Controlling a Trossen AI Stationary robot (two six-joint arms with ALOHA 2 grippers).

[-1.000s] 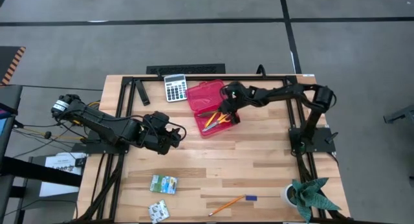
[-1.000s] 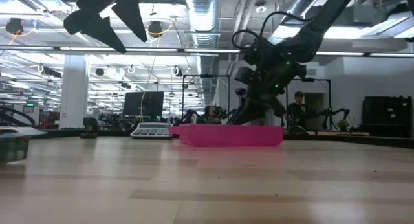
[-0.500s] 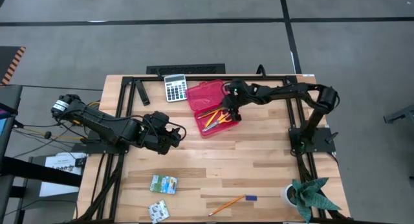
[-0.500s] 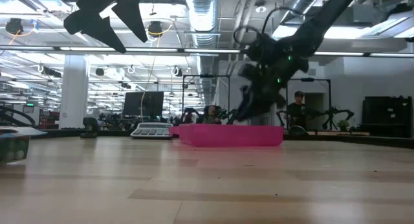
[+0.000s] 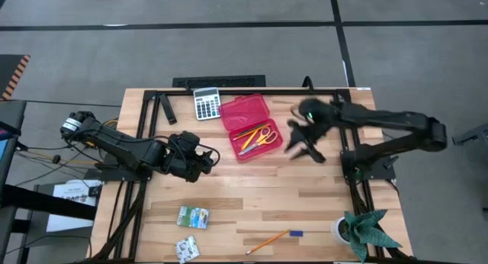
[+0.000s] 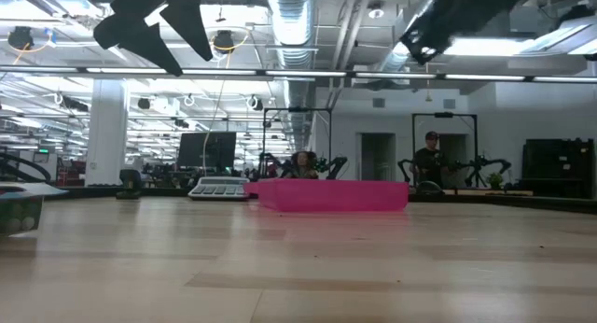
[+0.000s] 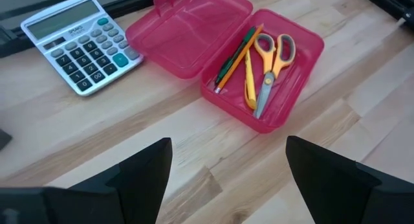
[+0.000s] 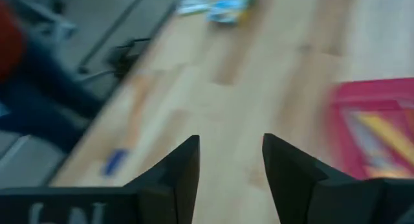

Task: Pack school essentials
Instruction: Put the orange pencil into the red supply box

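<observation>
— Where are the yellow-handled scissors?
— In the red plastic hinged case, just beside the right gripper, whose jaws stand parted, empty.
— The left gripper?
— Part open, holding nothing, case ahead.

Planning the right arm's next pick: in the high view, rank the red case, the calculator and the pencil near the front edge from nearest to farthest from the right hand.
From the right hand:
1. Red case, just beside it toward the table's middle.
2. Calculator, beyond the case at the back edge.
3. Pencil, near the front edge; about as far as the calculator.
</observation>
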